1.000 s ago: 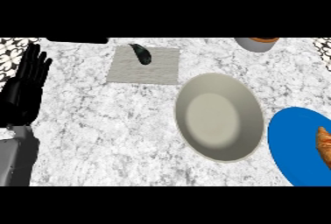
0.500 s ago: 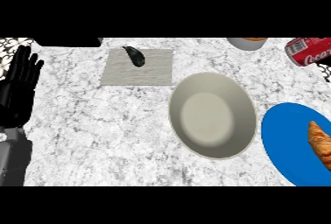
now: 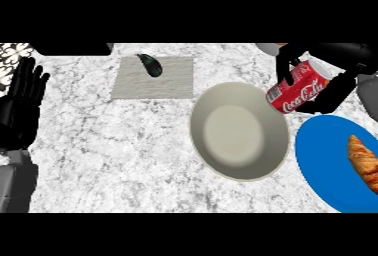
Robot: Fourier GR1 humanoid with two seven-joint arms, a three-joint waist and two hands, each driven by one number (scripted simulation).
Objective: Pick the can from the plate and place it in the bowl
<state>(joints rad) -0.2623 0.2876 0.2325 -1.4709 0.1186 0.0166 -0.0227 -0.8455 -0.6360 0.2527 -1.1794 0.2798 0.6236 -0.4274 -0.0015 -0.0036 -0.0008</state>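
Can (image 3: 299, 90): one, red, tilted, at bowl (image 3: 238, 131) rim.
Right hand (image 3: 334, 92): curled round can.
Left hand (image 3: 22, 107): fingers straight, resting, left edge.
Plate (image 3: 325, 160): one, blue; one croissant (image 3: 364, 162).

The bowl (image 3: 238, 131) sits mid-table (image 3: 111, 150). Just to its right lies the plate (image 3: 325, 150), cut off by the view's right edge, with a croissant (image 3: 364, 162) on its right part. The can (image 3: 299, 90) hangs tilted in the right hand (image 3: 328, 51), fingers (image 3: 285, 65) curled round it, over the bowl's far right rim and behind the plate. Behind and left of the bowl lies a cloth (image 3: 153, 80), with a dark thing (image 3: 151, 65) on its far edge. The left hand (image 3: 22, 105) rests at the left edge, well apart from the rest.
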